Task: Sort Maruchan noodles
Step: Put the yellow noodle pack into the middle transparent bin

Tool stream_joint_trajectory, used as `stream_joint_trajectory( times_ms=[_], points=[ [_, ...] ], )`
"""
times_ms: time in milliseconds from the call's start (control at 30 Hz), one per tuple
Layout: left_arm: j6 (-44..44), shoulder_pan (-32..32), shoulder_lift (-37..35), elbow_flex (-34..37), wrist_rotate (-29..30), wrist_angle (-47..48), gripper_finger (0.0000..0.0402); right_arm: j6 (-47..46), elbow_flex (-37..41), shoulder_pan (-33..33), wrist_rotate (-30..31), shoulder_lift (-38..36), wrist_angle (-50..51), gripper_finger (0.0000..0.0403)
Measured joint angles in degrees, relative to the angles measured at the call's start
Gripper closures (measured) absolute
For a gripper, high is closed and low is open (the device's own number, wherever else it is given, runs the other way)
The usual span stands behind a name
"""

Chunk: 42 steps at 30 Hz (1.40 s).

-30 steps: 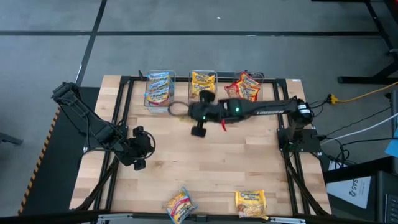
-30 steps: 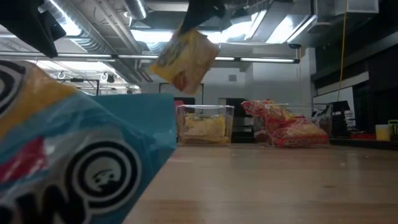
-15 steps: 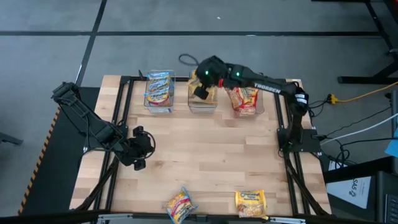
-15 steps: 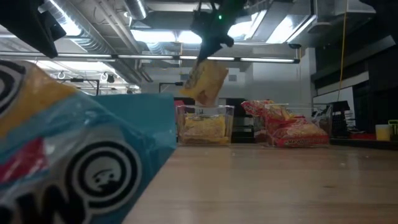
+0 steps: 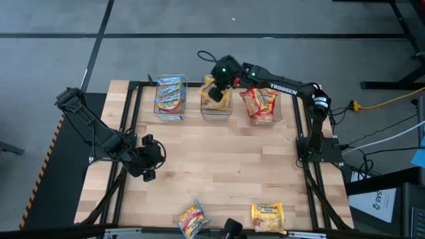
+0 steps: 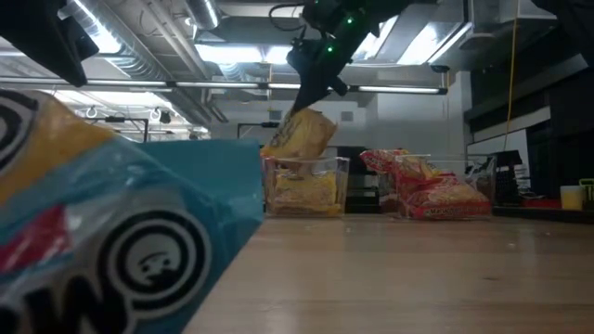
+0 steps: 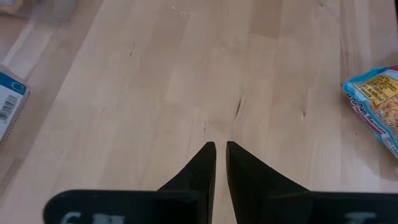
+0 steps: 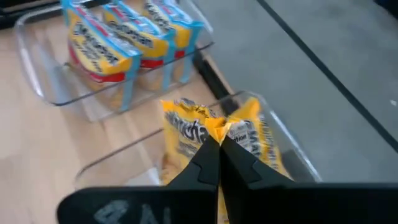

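A wooden table (image 5: 219, 166) seen from above carries three clear bins in a row along its far edge, each gathering ramen packets of one colour: a blue-trimmed set in the left bin (image 5: 170, 97), yellow ones in the middle bin (image 5: 216, 106), and red ones in the right bin (image 5: 260, 105). The grouping suggests the bins serve as colour-sorted destinations. The right arm reaches across the far edge, and the right gripper (image 5: 216, 93) hangs over the middle bin with its fingers pressed together, pinching a yellow packet (image 8: 208, 134) by its top seam. From table height the packet (image 6: 299, 137) dangles tilted just above the bin's rim, not yet released; holding it by the edge lets it hang flat so it can slip in among the yellow packets already inside. The left gripper (image 5: 147, 158) waits low over the table's left side, well away from the bins, fingers nearly together with a thin slit between them and nothing held. Two packets remain unsorted near the table's front edge: a blue-trimmed packet (image 5: 193, 218) and a yellow one (image 5: 267, 216) beside it.
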<state>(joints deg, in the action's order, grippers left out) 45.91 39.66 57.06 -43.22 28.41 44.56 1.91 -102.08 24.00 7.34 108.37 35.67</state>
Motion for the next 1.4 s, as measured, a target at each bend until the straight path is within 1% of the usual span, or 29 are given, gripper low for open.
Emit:
stream_joint_trajectory(
  times_ms=[67, 233, 400, 567, 733, 1167, 1300, 1400],
  points=[
    [0.0, 0.0, 0.0, 0.0, 0.3, 0.0, 0.0369, -0.1, 1.5, -0.4, -1.5, 0.0, -2.2, 0.0403],
    [0.0, 0.0, 0.0, 0.0, 0.9, 0.0, 0.0369, -0.1, 3.6, -0.8, -2.0, 0.0, -6.4, 0.0403],
    [0.0, 0.0, 0.0, 0.0, 1.0, 0.0, 0.0369, -1.6, 3.7, -0.7, -3.2, 0.4, -5.9, 0.0401],
    [0.0, 0.0, 0.0, 0.0, 1.0, 0.0, 0.0369, -1.8, 3.7, -0.7, -4.7, 0.4, -6.1, 0.0387],
    [0.0, 0.0, 0.0, 0.0, 1.0, 0.0, 0.0369, -2.3, 3.7, -0.7, -5.3, 0.4, -5.9, 0.0358],
    [0.0, 0.0, 0.0, 0.0, 1.0, 0.0, 0.0369, -6.5, 3.7, -0.8, -5.2, 0.4, -4.2, 0.0251],
    [0.0, 0.0, 0.0, 0.0, 1.0, 0.0, 0.0369, -6.5, 3.7, -0.7, -3.3, 0.4, -4.8, 0.0229],
    [0.0, 0.0, 0.0, 0.0, 1.0, 0.0, 0.0369, -6.1, 3.7, -0.7, -3.0, 0.4, -4.4, 0.0221]
  ],
)
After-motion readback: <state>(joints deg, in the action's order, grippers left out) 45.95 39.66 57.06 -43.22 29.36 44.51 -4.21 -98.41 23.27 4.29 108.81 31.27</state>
